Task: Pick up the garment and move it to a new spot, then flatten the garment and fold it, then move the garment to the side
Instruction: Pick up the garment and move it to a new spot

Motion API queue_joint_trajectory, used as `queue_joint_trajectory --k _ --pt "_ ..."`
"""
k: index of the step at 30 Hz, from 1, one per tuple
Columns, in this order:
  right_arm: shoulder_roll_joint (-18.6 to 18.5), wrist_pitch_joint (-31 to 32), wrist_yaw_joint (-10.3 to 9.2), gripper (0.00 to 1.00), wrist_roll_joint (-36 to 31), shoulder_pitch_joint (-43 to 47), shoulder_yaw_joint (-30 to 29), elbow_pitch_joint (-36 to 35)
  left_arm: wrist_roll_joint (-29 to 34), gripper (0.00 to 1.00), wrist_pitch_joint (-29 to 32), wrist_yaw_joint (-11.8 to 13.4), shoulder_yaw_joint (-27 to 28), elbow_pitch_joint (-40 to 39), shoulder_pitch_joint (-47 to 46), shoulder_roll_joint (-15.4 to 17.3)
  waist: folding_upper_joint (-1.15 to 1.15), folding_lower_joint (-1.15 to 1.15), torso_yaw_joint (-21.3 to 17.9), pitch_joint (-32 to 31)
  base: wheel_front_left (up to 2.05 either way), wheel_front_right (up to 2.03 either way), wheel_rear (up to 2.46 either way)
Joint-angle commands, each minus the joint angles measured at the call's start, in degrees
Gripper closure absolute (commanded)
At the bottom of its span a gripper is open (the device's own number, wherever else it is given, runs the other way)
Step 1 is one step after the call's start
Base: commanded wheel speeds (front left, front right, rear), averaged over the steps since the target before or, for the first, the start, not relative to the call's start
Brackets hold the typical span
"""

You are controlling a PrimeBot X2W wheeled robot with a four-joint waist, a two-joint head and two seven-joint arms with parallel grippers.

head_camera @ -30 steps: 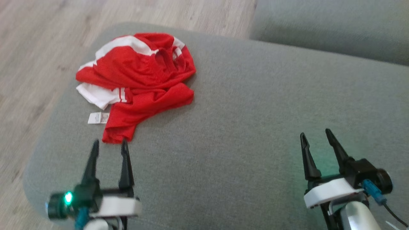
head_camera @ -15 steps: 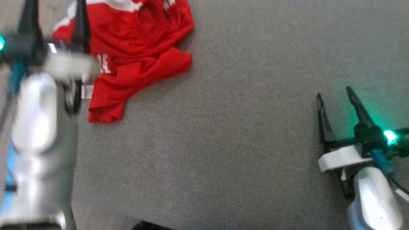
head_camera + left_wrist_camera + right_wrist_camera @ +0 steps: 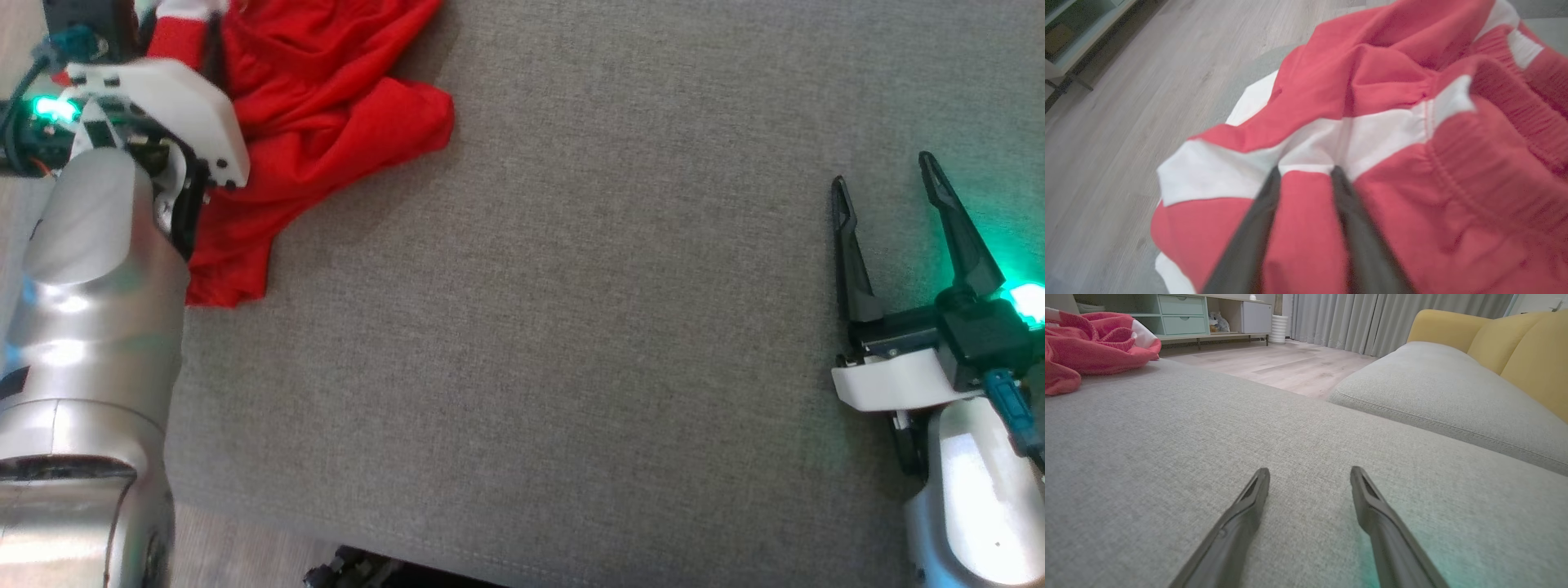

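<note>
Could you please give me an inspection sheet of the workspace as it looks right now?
Surface: grey fabric cushion, smooth, no stains seen.
Job's things: red-and-white garment, crumpled at the cushion's left end.
Clutter: nothing seen.
Grippers: left gripper on the garment, jaws apart with a ridge of red cloth between them, tips at a white band; right gripper open, low over the cushion, apart from the garment.
Cables: blue cable at the right wrist, clear of the fingers.
Surroundings: wooden floor, second grey cushion, yellow backrest, pale green cabinet, curtains.
</note>
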Motion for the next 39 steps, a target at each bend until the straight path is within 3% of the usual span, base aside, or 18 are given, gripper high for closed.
queue_joint_trajectory --k 1,7,13,18,27,34,39 --pt "-1.3 0.7 -0.05 0.0 -0.5 -0.2 -0.5 4.6 -0.5 1.0 -2.0 -0.3 0.5 -0.7 -1.8 4.0 0.0 0.01 -0.2 -0.5 0.0 0.0 0.0" --pt "-0.6 0.7 -0.05 0.0 0.6 0.0 0.5 5.6 0.9 1.0 -13.2 -0.7 -2.6 -1.0 -5.6 5.8 0.0 0.01 -0.8 -4.8 0.0 0.0 0.0" --pt "0.4 0.7 -0.05 0.0 3.6 0.4 2.6 7.0 1.8 1.0 -16.7 -0.8 -7.0 -3.7 -10.2 5.8 0.0 0.01 -5.3 -12.9 0.0 0.0 0.0" --pt "0.5 0.7 -0.05 0.0 9.5 1.9 3.9 7.3 -0.9 1.0 -16.2 -0.8 -14.1 -9.4 -12.8 5.2 0.0 0.01 -11.9 -19.3 0.0 0.0 0.0" --pt "0.5 0.7 -0.05 0.0 17.0 4.5 5.1 5.3 -12.6 1.0 -10.0 -0.8 -24.0 -26.1 -13.8 5.5 0.0 0.01 -26.7 -26.2 0.0 0.0 0.0" --pt "0.5 0.7 -0.05 0.0 19.8 5.7 5.6 3.6 -18.6 1.0 -6.5 -0.8 -26.5 -34.9 -10.5 5.0 0.0 0.01 -33.0 -26.1 0.0 0.0 0.0" --pt "0.5 0.7 -0.05 0.0 21.8 5.8 6.6 3.0 -21.2 1.0 -5.7 -0.8 -29.4 -36.4 -0.3 5.0 0.0 0.01 -35.3 -24.3 0.0 0.0 0.0"
